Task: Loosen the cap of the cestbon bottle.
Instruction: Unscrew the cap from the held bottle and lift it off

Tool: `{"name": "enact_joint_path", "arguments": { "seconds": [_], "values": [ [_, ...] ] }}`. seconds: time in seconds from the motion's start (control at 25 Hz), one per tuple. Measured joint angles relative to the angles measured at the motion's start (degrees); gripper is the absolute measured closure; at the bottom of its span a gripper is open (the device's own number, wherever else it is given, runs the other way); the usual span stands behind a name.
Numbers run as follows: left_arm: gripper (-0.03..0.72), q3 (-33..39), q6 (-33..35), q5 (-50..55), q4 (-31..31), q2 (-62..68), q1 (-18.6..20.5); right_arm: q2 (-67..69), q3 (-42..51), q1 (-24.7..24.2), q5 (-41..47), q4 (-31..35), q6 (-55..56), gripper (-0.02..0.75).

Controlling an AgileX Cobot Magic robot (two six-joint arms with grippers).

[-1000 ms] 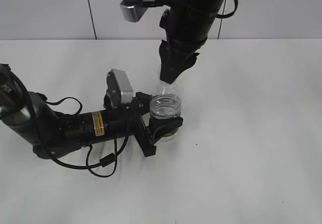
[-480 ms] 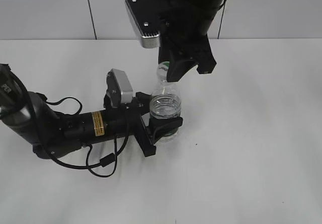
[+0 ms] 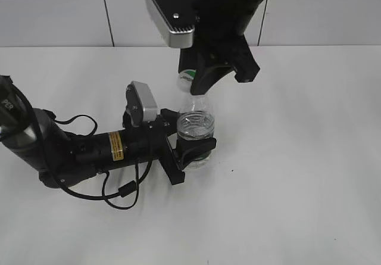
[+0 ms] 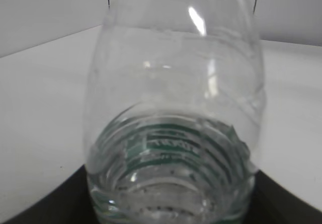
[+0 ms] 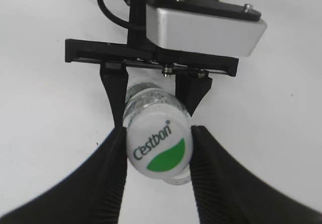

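The cestbon bottle (image 3: 195, 129) is clear with a green label and stands on the white table; it fills the left wrist view (image 4: 173, 133). My left gripper (image 3: 196, 149) is shut on its lower body, its dark fingers at the bottom corners of the left wrist view (image 4: 171, 209). The white cap (image 5: 158, 151) with a green mark and "Cestbon" print sits between the two black ribbed fingers of my right gripper (image 5: 159, 158), which touch both its sides from above. In the exterior view the cap (image 3: 187, 79) shows just left of the right gripper (image 3: 197, 81).
The left arm (image 3: 89, 152) lies low across the table's left side with its cable looping in front. The right arm (image 3: 226, 15) comes down from the back centre. The left wrist's silver camera box (image 5: 204, 25) is under the right gripper.
The right gripper has turned around the cap, swinging its silver camera box from the upper left to face the front. The cap has shifted slightly left. The left arm and bottle base have stayed put.
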Motion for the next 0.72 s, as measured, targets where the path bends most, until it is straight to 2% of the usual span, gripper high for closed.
{"name": "enact_joint_path", "arguments": {
  "seconds": [0.12, 0.24, 0.48, 0.72],
  "values": [
    [0.279, 0.0, 0.0, 0.0, 0.0, 0.0, 0.0, -0.7, 0.0, 0.0, 0.1, 0.4, 2.7, 0.442],
    [0.279, 0.0, 0.0, 0.0, 0.0, 0.0, 0.0, -2.1, 0.0, 0.0, 0.1, -0.3, 10.6, 0.442],
    [0.279, 0.0, 0.0, 0.0, 0.0, 0.0, 0.0, -7.6, 0.0, 0.0, 0.3, -7.8, 41.5, 0.442],
    [0.279, 0.0, 0.0, 0.1, -0.1, 0.0, 0.0, -10.9, 0.0, -1.9, 0.4, -10.6, 61.8, 0.442]
  ]
}}
